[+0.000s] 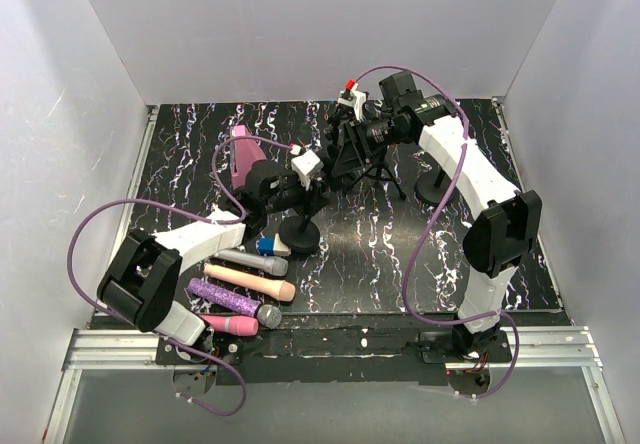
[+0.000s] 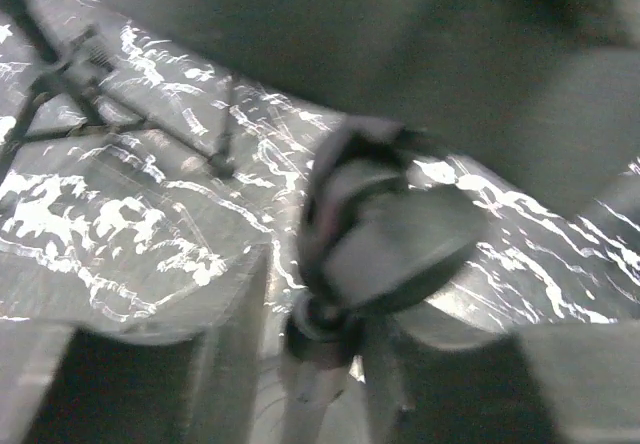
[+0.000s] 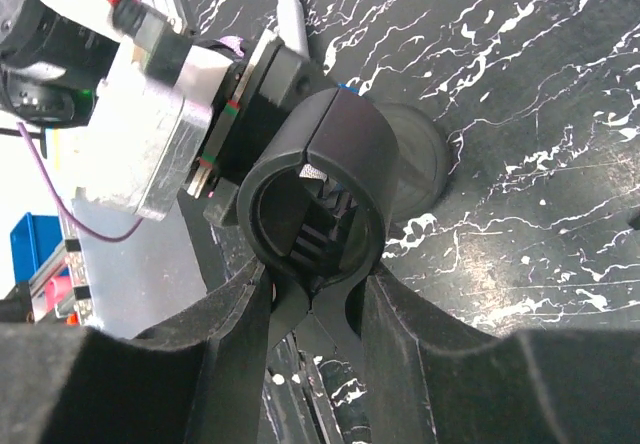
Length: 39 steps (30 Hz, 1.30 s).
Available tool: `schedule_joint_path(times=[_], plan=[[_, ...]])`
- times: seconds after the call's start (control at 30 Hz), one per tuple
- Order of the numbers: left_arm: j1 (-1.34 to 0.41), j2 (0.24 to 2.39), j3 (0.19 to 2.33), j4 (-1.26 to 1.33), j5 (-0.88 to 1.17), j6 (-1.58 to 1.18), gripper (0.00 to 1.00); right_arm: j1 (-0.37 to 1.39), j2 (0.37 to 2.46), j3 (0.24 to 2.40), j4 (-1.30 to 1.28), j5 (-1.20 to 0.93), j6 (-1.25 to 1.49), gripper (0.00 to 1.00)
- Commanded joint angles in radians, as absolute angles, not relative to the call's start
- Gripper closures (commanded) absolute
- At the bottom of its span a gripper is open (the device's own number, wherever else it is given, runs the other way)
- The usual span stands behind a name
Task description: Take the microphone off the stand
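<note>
Right gripper [image 3: 315, 299]: jaws closed on black microphone clip [image 3: 320, 154]. Left gripper [image 1: 310, 189]: view blurred, jaws partly open, cannot tell whether still closing. Four microphones [image 1: 245, 284] lie on table [image 1: 400, 254], near-left, beside left arm.

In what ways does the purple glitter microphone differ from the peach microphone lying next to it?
The purple glitter microphone has a sparkling body and a grey head; the peach microphone is plain, one colour throughout. The purple one lies nearer the near edge of the table, the peach one farther back. Both lie flat, side by side, heads to the right.
</note>
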<state>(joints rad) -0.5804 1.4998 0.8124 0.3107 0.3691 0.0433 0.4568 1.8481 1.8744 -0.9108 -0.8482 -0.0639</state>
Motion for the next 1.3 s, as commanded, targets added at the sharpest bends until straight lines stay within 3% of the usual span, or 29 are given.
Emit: schedule_joint_path(times=[0.0, 0.03, 0.13, 0.17, 0.3, 0.37, 0.5, 0.53, 0.6, 0.63, 0.73, 1.0, 1.13, 1.27], plan=[[-0.545, 1.532, 0.851, 0.31, 0.661, 0.087, 0.81, 0.46, 1.828, 1.91, -0.93, -0.994, -0.103, 0.99], [-0.545, 1.549, 0.865, 0.295, 0.682, 0.101, 0.97, 0.46, 1.833, 1.916, -0.933, -0.991, -0.106, 0.99], [-0.549, 1.566, 0.868, 0.32, 0.62, 0.087, 1.0, 0.459, 1.838, 1.922, -0.931, -0.971, -0.089, 0.99], [-0.563, 1.553, 0.859, 0.339, 0.51, 0.066, 1.0, 0.459, 1.836, 1.922, -0.925, -0.933, -0.043, 0.99], [-0.716, 1.508, 0.836, 0.431, -0.33, 0.018, 1.0, 0.46, 1.835, 1.922, -0.922, -0.75, 0.156, 0.99], [-0.741, 1.526, 0.88, 0.384, -0.409, -0.021, 1.0, 0.462, 1.832, 1.916, -0.943, -0.739, 0.17, 0.99], [-0.738, 1.514, 0.873, 0.322, -0.33, -0.077, 1.0, 0.463, 1.822, 1.896, -0.943, -0.736, 0.15, 0.99], [-0.735, 1.505, 0.864, 0.312, -0.289, -0.063, 0.87, 0.463, 1.819, 1.899, -0.943, -0.742, 0.132, 0.99], [-0.723, 1.473, 0.833, 0.307, -0.156, -0.037, 0.43, 0.463, 1.815, 1.913, -0.945, -0.739, 0.088, 0.99], [-0.719, 1.442, 0.816, 0.301, -0.102, -0.017, 0.28, 0.463, 1.813, 1.933, -0.949, -0.723, 0.071, 0.99], [-0.707, 1.321, 0.769, 0.26, 0.051, 0.063, 0.11, 0.463, 1.816, 2.0, -1.003, -0.678, 0.003, 0.99], [-0.611, 1.079, 0.865, 0.138, 0.241, 0.06, 0.14, 0.469, 1.816, 2.063, -1.175, -0.663, -0.193, 0.99], [-0.571, 1.182, 1.113, 0.101, 0.317, 0.014, 0.17, 0.482, 1.773, 1.996, -1.175, -0.658, -0.299, 0.99], [-0.568, 1.296, 1.193, 0.139, 0.361, -0.099, 0.21, 0.494, 1.746, 1.938, -1.155, -0.623, -0.356, 0.99]])
